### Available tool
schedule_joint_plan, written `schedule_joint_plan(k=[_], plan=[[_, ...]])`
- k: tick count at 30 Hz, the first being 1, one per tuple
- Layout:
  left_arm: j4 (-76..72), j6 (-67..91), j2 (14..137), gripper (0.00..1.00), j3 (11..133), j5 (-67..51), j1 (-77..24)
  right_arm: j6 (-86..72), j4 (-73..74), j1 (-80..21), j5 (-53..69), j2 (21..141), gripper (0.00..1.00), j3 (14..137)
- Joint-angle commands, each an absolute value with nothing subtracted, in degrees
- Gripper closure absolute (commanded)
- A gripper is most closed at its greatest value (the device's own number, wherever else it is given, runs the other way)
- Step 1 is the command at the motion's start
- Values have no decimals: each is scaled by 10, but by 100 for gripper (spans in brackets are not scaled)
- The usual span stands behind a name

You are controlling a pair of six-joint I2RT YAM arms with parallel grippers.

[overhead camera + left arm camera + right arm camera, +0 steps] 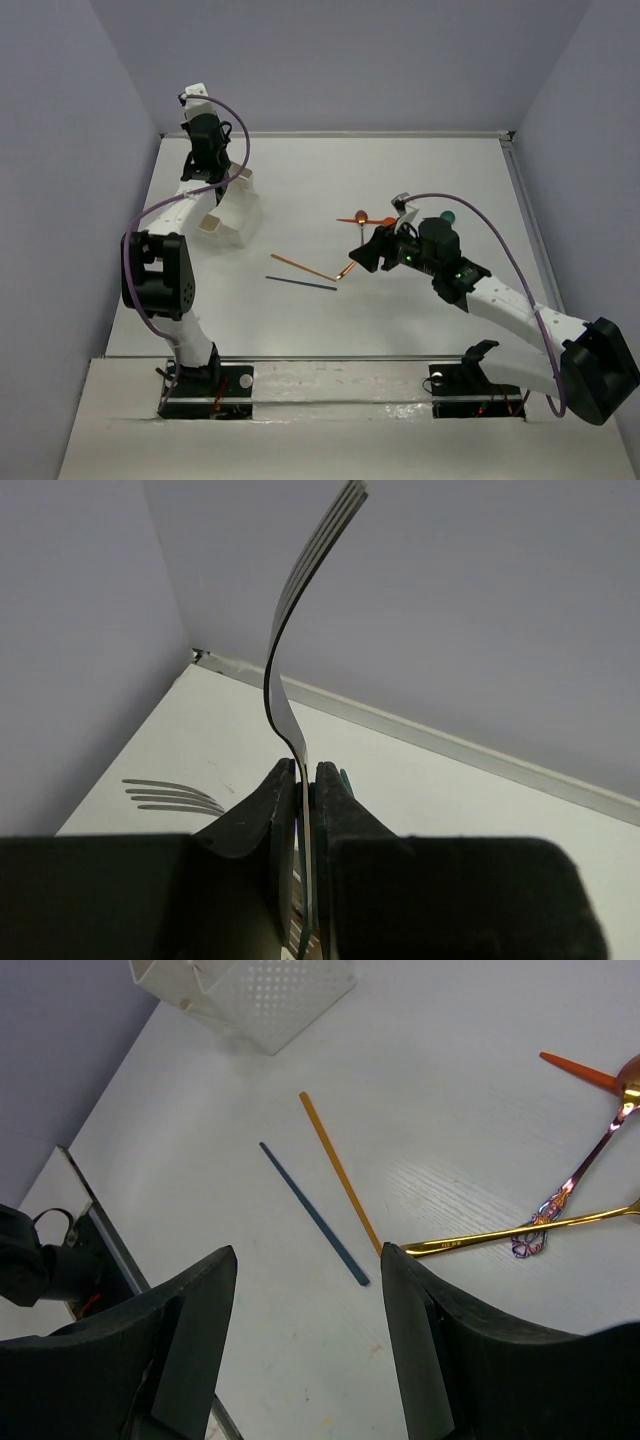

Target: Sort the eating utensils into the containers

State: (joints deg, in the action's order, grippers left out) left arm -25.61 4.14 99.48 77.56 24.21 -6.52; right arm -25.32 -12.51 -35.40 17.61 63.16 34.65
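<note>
In the left wrist view my left gripper [305,770] is shut on a thin fork [285,650]. The fork stands upright, seen edge-on, its tines curving high above the fingers. In the top view that gripper [203,150] is at the far left, above the whitish containers [232,208]. My right gripper [308,1250] is open and holds nothing; it hovers over the table's middle [368,252]. Just ahead of it lie a dark blue stick [313,1212], an orange stick [340,1170] and a gold utensil handle [500,1235].
An iridescent pink spoon [585,1160] crosses the gold handle, with an orange utensil [578,1070] beyond it. A perforated white container [255,995] stands at the far left. A teal utensil [448,216] lies right of the right wrist. Walls close the table's sides.
</note>
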Motion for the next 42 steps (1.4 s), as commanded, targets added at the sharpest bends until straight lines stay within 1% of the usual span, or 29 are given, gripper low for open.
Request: schedule_joint_plan(k=[1, 8, 9, 10, 11, 12, 14, 15, 18, 19, 22, 24, 28, 30, 32, 35, 36, 42], plan=[[-330, 42, 989, 100, 758, 230, -62, -260, -172, -360, 187, 641, 35, 346], [-354, 34, 985, 100, 733, 235, -62, -267, -178, -360, 180, 645, 35, 343], [-358, 33, 984, 97, 724, 236, -62, -267, -178, -360, 180, 645, 35, 343], [-361, 33, 982, 92, 720, 236, -62, -267, -178, -360, 180, 646, 35, 342], [-368, 34, 979, 77, 715, 234, -62, -268, -177, -360, 180, 645, 35, 342], [-373, 35, 973, 70, 704, 233, -62, -269, -178, -360, 178, 646, 35, 342], [-381, 39, 966, 58, 696, 232, -62, -271, -178, -360, 175, 646, 35, 341], [-380, 40, 964, 56, 695, 233, -62, -272, -178, -360, 172, 647, 35, 342], [-372, 43, 956, 44, 698, 232, -62, -277, -153, -360, 141, 657, 35, 353], [-367, 49, 954, 36, 700, 230, -62, -279, -135, -360, 117, 666, 35, 357], [-359, 61, 934, 26, 707, 222, -67, -291, -110, -360, 71, 680, 36, 363], [-352, 64, 919, 22, 721, 217, -73, -296, -79, -360, 51, 690, 37, 377], [-334, 70, 890, 18, 738, 200, -98, -312, -49, -360, -21, 718, 39, 391], [-330, 71, 871, 17, 744, 189, -109, -317, -41, -360, -46, 729, 39, 392], [-322, 77, 851, 12, 751, 176, -123, -322, -30, -360, -85, 741, 39, 400], [-310, 96, 826, 10, 760, 151, -145, -322, -9, -360, -115, 765, 39, 424], [-304, 101, 820, 7, 760, 150, -145, -322, -9, -360, -123, 773, 40, 433], [-248, 119, 788, 5, 787, 142, -214, -319, 48, -360, -180, 844, 47, 513]])
